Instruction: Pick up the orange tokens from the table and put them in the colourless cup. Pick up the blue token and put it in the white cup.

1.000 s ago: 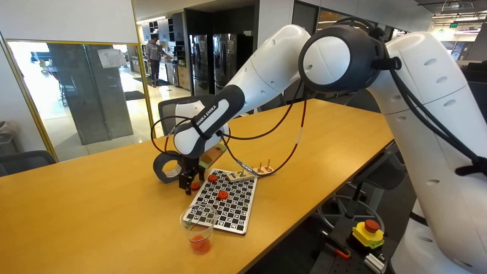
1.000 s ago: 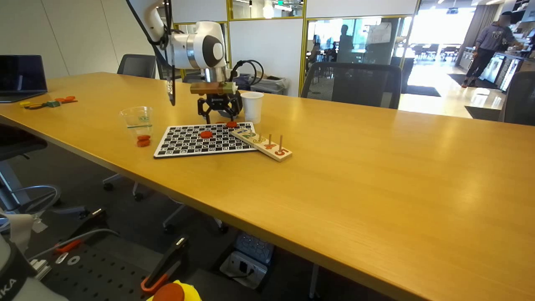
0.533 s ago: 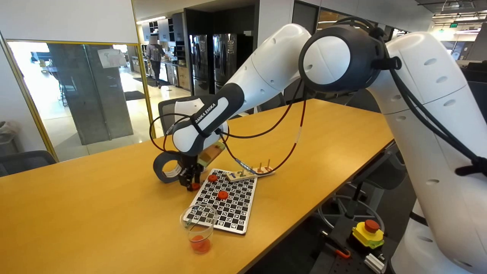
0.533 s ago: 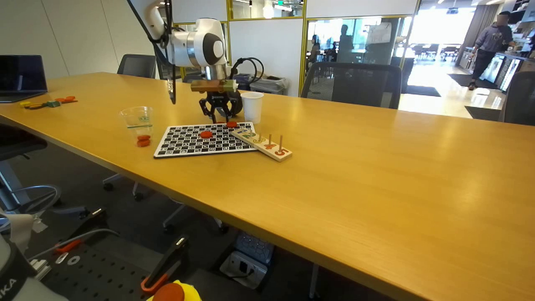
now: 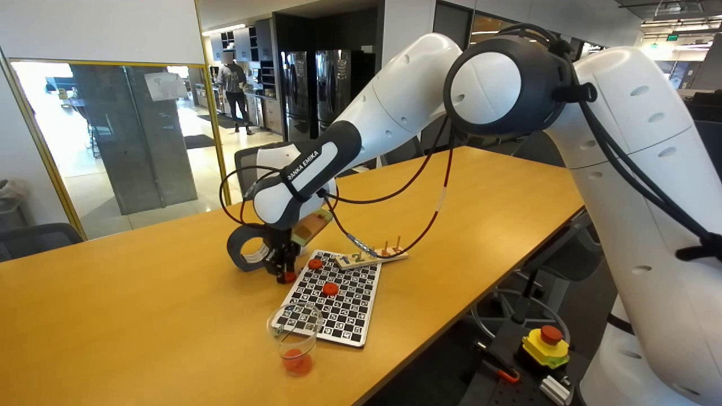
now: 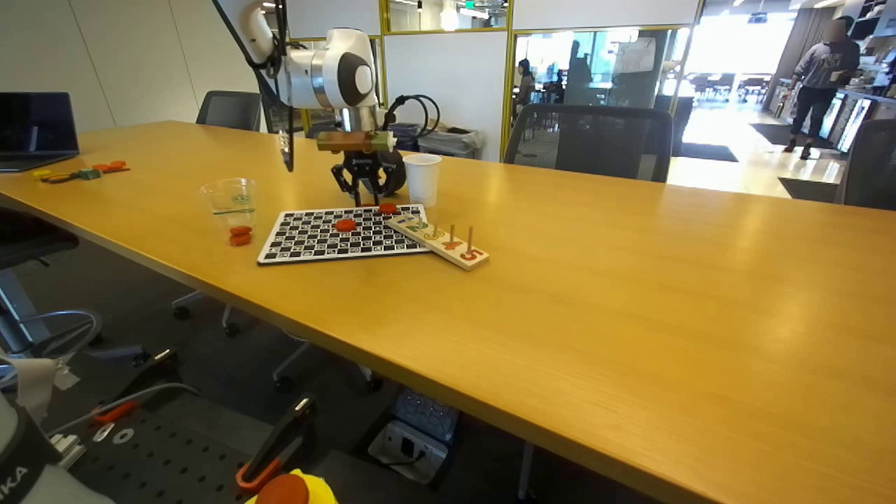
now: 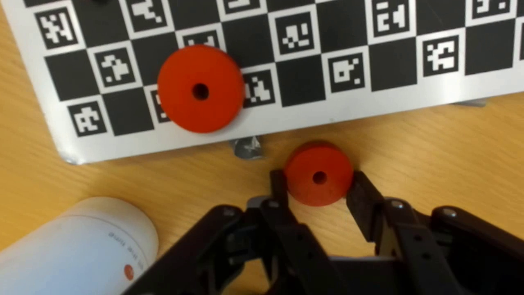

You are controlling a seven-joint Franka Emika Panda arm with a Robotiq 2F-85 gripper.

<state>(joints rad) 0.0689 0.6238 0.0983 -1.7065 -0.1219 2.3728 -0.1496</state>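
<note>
The gripper [image 7: 319, 181] has its fingers [image 7: 363, 198] drawn in on 1 orange token [image 7: 318, 186], just off a long edge of the checkered board [image 5: 338, 307]. I count 2 more orange tokens [image 5: 330, 288] lying on the board, and a numbered peg strip [image 6: 442, 245] overlaps it. Off the board's nearest corner the white cup [image 6: 422, 180] stands upright on the table [image 6: 630, 294]; off that same long edge is a black tape roll [image 5: 234, 251]. Just past the board's other end stands the colourless cup [image 6: 231, 210], orange tokens at its bottom.

orange tokens [image 7: 200, 107]: round, centre-holed, one pinched | colourless cup [image 6: 227, 199]: upright, tokens inside | white cup [image 6: 422, 180]: upright
</note>
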